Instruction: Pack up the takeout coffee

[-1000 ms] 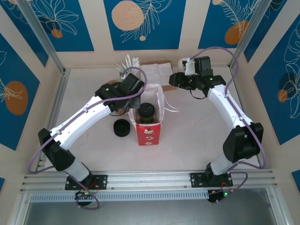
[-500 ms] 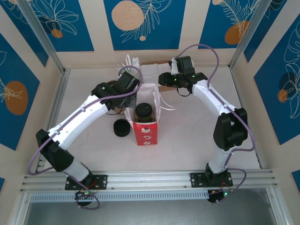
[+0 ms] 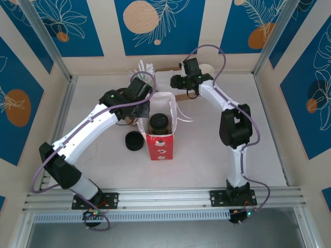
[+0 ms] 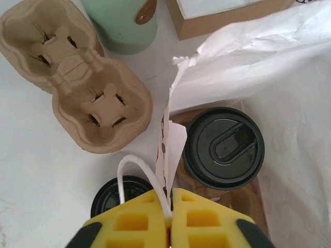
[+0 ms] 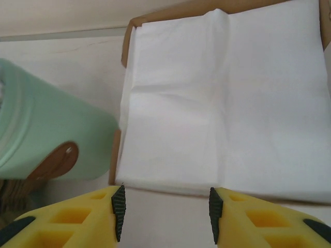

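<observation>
While the coffee (image 3: 160, 123) is sitting upright inside the bag (image 3: 162, 148) at mid-bench, the left gripper (image 4: 169, 212) is pinching the bag's white handle (image 4: 130, 157), its jaws pressing together on the cord at the bag's left rim. Meanwhile the right gripper (image 5: 163, 206) is hovering over the napkins (image 5: 222, 103) near the bench's far edge, its jaws standing apart and gripping nothing.

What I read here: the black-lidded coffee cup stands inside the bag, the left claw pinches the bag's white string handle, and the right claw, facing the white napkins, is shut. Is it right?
Not quite. The right claw is open, its jaws apart with nothing between, as the right wrist view shows. The coffee cup, bag, left claw, string handle and napkins are as you say.
</observation>
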{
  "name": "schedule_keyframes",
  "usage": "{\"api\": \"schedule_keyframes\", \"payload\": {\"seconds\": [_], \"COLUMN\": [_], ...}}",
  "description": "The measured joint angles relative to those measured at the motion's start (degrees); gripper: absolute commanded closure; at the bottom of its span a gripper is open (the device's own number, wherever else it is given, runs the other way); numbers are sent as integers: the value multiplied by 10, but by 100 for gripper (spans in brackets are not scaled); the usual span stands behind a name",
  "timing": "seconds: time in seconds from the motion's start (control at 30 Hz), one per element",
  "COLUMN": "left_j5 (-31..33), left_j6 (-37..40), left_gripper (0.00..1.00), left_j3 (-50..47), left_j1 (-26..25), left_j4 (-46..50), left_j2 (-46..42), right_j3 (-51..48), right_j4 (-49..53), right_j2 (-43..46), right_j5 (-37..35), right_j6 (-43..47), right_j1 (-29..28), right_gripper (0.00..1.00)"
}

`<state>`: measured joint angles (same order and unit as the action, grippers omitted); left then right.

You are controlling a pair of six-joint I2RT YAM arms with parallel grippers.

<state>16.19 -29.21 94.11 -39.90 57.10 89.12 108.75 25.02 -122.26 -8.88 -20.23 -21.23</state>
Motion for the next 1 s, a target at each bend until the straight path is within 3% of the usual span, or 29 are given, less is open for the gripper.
{"api": "schedule_keyframes", "payload": {"seconds": [0.13,0.37,1.0], "left_j5": [-22,-70,-142], "left_j6": [4,-3,-6], "left_gripper": [66,45,26], "left_j3": [-2,-3,1], "left_j1": [0,0,1], "left_j4": [-11,-33,-95], "left_j2": [-3,-21,-106], "right_j3": [46,108,354], "right_j4": [8,12,77], "right_j2": [-39,-100,-297], "right_j5": [-26,-88,-144], "right_j6": [13,43,91], "right_j1": [-4,-9,-12], "right_gripper": [51,48,37]}}
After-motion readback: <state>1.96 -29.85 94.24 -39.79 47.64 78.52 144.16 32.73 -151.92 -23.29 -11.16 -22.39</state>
